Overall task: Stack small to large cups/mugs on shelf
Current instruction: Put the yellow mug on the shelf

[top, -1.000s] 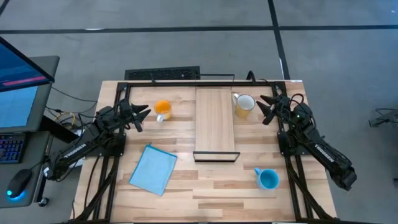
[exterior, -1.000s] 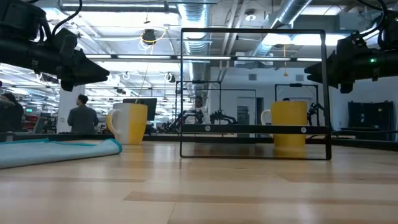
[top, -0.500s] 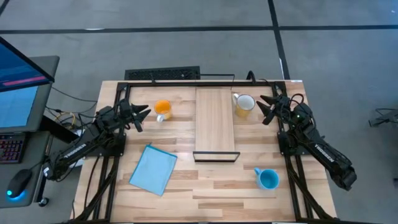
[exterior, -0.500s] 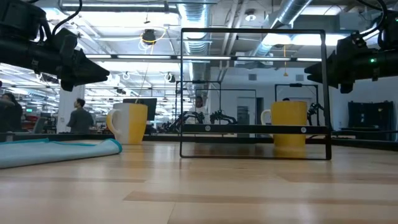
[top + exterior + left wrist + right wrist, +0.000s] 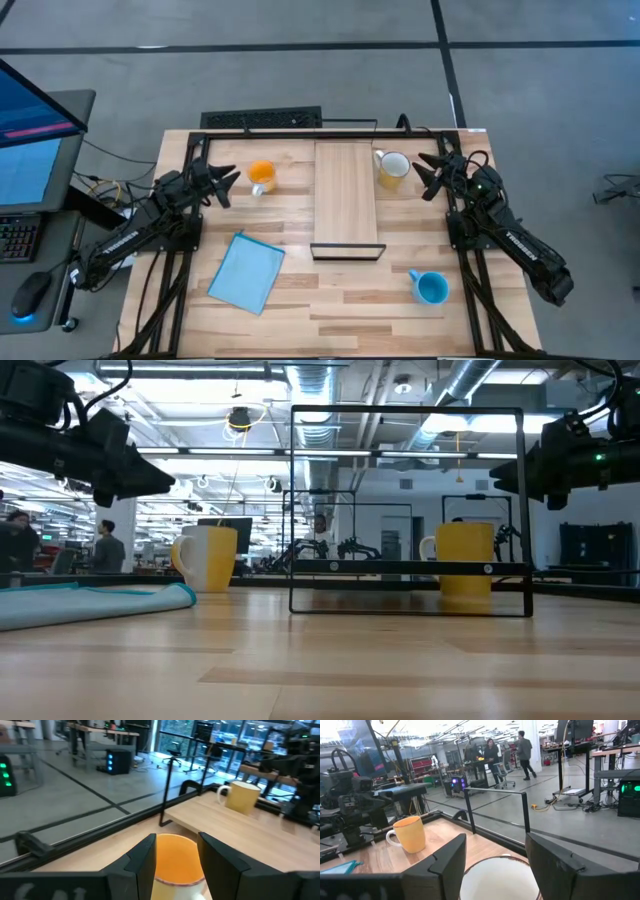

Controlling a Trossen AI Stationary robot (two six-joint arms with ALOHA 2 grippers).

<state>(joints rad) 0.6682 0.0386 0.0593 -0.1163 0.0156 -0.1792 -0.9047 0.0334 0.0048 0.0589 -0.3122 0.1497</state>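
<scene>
Wooden table (image 5: pixel 340 300) carries both arms low and angled inward. Left gripper (image 5: pixel 226 184), fingers spread, faces the orange mug (image 5: pixel 261 176). Right gripper (image 5: pixel 425 176), also spread, faces the pale yellow mug (image 5: pixel 393 168).

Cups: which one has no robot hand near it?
The blue cup. It sits alone near the table's front edge, while the left gripper faces the orange cup and the right gripper faces the yellow cup.

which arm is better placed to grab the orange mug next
Left. The left gripper hangs with open jaws just beside the small orange handled mug, which shows between them in its wrist view; the right gripper faces the pale yellow mug.
</scene>
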